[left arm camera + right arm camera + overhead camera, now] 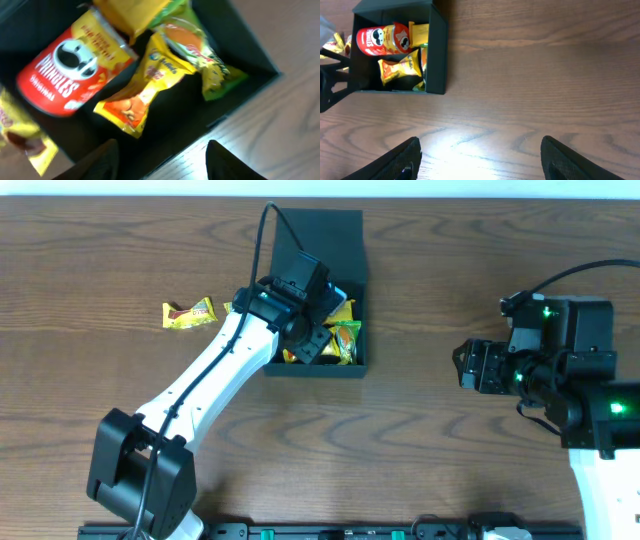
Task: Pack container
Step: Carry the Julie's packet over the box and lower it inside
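The dark teal-green container (pixel 355 365) stands at the back middle of the table with its flap lid (pixel 320 230) open behind it. Inside lie a red Pringles can (pixel 72 62), yellow snack packets (pixel 142 92) and a green packet (pixel 212 65); they also show in the right wrist view (pixel 382 40). My left gripper (pixel 320 340) hovers over the container's near edge, open and empty (pixel 162 165). A yellow snack packet (pixel 190 313) lies on the table left of the container. My right gripper (pixel 465 367) is open and empty over bare wood at the right (pixel 480 160).
The container's right wall (pixel 437 55) faces my right gripper across bare wood. A packet edge (pixel 337 44) shows beyond the container's left side. The table's front edge carries a black rail (pixel 330 530).
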You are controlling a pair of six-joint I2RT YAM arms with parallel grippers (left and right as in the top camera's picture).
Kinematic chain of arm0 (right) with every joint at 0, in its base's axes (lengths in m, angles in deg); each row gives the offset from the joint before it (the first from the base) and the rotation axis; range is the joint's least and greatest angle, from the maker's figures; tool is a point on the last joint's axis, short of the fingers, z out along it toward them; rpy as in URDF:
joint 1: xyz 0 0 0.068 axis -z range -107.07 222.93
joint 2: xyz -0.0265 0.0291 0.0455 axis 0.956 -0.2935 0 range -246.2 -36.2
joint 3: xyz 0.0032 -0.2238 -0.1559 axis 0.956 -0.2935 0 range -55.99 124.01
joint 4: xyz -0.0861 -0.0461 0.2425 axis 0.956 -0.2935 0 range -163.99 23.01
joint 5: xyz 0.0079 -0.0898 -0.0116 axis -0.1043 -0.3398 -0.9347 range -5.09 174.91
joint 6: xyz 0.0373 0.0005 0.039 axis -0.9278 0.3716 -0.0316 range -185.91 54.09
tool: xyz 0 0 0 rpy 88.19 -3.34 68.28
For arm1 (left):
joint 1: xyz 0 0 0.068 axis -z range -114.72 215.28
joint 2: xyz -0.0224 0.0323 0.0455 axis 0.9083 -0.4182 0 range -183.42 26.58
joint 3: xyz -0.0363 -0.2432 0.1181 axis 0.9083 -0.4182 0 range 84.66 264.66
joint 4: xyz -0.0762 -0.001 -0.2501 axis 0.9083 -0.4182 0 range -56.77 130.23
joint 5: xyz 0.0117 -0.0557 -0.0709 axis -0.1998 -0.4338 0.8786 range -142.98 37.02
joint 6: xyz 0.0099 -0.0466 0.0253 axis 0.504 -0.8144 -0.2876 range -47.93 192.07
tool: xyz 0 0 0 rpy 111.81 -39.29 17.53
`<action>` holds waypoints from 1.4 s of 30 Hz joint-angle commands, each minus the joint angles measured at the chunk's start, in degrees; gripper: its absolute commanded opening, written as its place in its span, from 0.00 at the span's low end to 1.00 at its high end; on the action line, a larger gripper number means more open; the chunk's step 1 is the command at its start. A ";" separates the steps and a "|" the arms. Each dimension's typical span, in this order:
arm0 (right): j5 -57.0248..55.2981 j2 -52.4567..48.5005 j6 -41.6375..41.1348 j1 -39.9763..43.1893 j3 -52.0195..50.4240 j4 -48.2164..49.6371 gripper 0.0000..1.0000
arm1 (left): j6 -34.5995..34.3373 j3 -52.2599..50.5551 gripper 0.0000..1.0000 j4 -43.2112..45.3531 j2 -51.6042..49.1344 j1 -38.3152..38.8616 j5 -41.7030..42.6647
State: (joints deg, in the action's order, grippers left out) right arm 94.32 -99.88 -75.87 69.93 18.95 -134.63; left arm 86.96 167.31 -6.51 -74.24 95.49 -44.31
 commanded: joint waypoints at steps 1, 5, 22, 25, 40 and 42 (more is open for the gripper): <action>0.48 0.28 0.68 0.42 0.74 0.17 0.77 | 6.97 0.52 0.66 -0.35 0.81 -0.24 2.05; -0.24 0.28 0.87 0.42 0.74 1.29 0.77 | 4.72 0.37 0.71 -0.61 0.81 -0.24 1.92; -0.09 0.28 2.89 0.35 0.74 2.89 0.76 | 3.04 0.33 0.72 -1.60 0.79 -0.22 1.22; 0.09 0.28 2.73 0.35 0.74 2.54 0.76 | 3.72 0.33 0.72 -0.46 0.79 -0.22 1.22; 0.04 0.28 3.76 0.35 0.74 1.66 0.76 | 8.96 0.33 0.82 10.45 -5.51 -4.81 0.39; 0.02 0.28 4.52 0.35 0.74 1.66 0.77 | 9.16 0.33 0.82 11.54 -7.58 -4.79 0.57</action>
State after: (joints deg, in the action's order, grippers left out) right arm 94.16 -99.88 -72.92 69.93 18.95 -132.97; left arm 94.90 167.31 4.37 -78.98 90.77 -43.31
